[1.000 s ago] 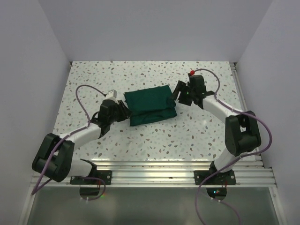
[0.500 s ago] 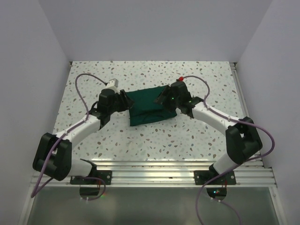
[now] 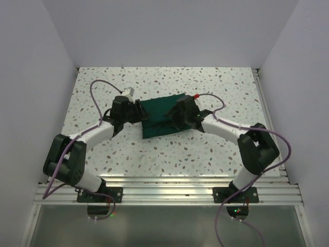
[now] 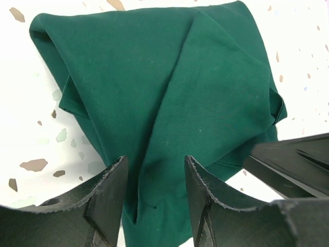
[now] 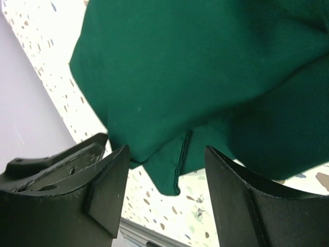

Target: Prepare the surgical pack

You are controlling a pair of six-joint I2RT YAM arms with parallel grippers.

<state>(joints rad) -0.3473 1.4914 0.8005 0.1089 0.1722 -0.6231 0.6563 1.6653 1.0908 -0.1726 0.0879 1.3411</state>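
Observation:
The surgical pack (image 3: 158, 109) is a folded dark green cloth bundle lying mid-table; only the cloth shows. My left gripper (image 3: 139, 113) stands at its left edge, open, a raised fold of the pack (image 4: 169, 92) running below its fingers (image 4: 109, 198) without being pinched. My right gripper (image 3: 174, 117) reaches over the bundle's right half, open wide. Below it a hemmed corner of the pack (image 5: 175, 170) lies on the table, touching neither finger. Each wrist view shows the other gripper close by.
The speckled white table (image 3: 205, 149) is walled in by white panels on three sides. An aluminium rail (image 3: 169, 185) runs along the near edge above the arm bases. Purple cables loop off both arms.
Both arms have closed in on the bundle. The right gripper moved left from beyond the right edge to over the cloth. The left gripper moved up to the left edge and opened a little.

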